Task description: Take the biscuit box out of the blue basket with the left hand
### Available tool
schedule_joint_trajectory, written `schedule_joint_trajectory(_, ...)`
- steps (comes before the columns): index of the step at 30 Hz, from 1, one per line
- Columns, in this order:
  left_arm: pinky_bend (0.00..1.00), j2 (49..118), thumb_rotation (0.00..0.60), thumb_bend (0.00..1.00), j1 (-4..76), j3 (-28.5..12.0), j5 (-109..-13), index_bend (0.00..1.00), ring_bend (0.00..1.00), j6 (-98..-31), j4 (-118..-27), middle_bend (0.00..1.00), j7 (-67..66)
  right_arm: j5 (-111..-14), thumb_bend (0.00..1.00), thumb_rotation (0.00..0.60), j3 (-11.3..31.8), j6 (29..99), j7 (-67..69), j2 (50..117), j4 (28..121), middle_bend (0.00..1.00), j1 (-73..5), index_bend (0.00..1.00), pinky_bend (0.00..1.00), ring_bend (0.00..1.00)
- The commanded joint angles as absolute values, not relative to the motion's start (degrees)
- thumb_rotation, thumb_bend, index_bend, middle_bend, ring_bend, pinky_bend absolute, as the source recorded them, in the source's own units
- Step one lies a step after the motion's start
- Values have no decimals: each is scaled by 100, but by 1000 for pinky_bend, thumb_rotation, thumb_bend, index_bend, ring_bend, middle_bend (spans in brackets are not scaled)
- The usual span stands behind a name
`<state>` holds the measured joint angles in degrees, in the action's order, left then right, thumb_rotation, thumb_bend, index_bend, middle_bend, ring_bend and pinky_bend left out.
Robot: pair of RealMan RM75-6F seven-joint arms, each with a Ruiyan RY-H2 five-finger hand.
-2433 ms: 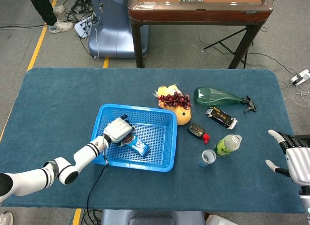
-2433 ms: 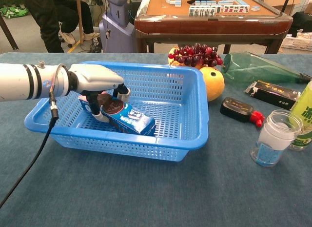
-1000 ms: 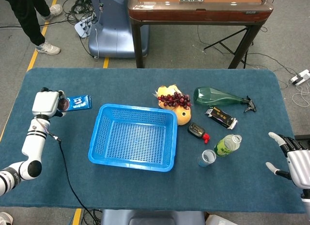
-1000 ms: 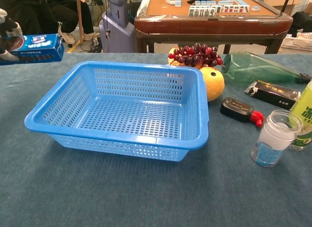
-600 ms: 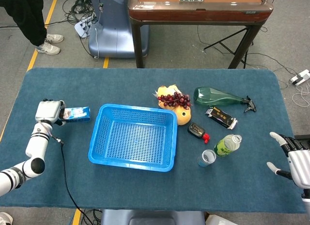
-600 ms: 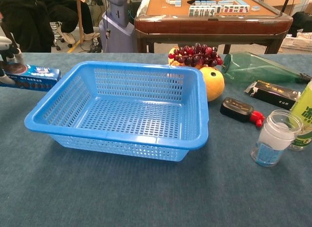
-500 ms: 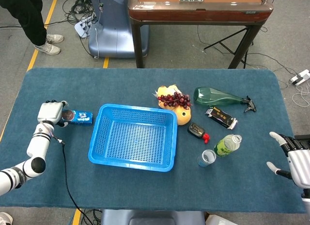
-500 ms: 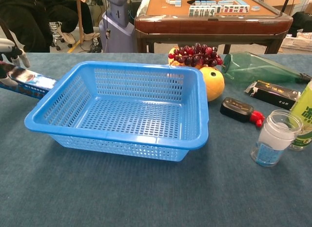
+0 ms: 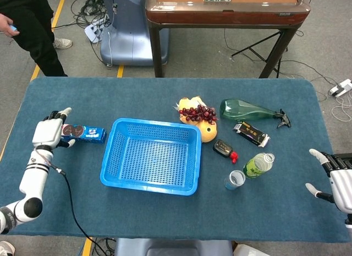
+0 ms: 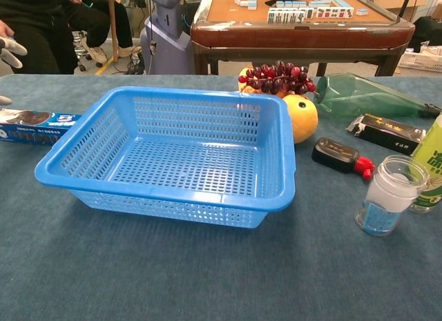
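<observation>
The blue biscuit box (image 9: 85,134) lies flat on the table just left of the blue basket (image 9: 148,187); the chest view also shows the box (image 10: 34,125) beside the basket (image 10: 166,197). My left hand (image 9: 48,132) is at the box's left end with its fingers spread and nothing in its grip. Only the fingertips (image 10: 10,47) of that hand show in the chest view, above the box. The basket is empty. My right hand (image 9: 336,181) hovers open at the table's right edge, far from everything.
Right of the basket are grapes (image 9: 198,112) on an orange (image 9: 208,132), a green bottle (image 9: 247,109) on its side, a black packet (image 9: 252,134), a small black and red object (image 9: 224,149), a cup (image 9: 235,180) and a drink bottle (image 9: 258,164). A person (image 9: 27,19) stands beyond the far left corner.
The left hand brought the biscuit box down onto the table beside the basket, then let go of it and spread its fingers. The right hand stayed put.
</observation>
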<state>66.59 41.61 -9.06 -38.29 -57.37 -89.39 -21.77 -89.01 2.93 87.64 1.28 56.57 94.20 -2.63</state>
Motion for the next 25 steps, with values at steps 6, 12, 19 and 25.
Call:
schedule_joint_trajectory(6, 159, 6326, 600, 260, 2929, -497, -5088, 87, 69, -7450, -10049, 131, -1660, -8968, 134, 600, 288, 8818, 161, 5665, 9404, 249, -255, 190, 347, 245)
schedule_joint_trajectory(12, 159, 6343, 600, 260, 2276, -104, -5974, 108, 69, -8206, -10271, 131, -1537, -8955, 135, 600, 250, 8675, 313, 5616, 9510, 249, -294, 190, 347, 245)
schedule_joint_trajectory(19, 159, 6488, 600, 260, 1764, 170, -6722, 123, 69, -8809, -10339, 131, -1716, -8925, 135, 600, 222, 8574, 406, 5557, 9583, 249, -315, 190, 347, 245)
schedule_joint_trajectory(25, 159, 6582, 600, 260, 1469, 181, -7002, 125, 69, -9058, -10408, 131, -1756, -8954, 134, 600, 208, 8640, 392, 5580, 9600, 249, -280, 190, 347, 245)
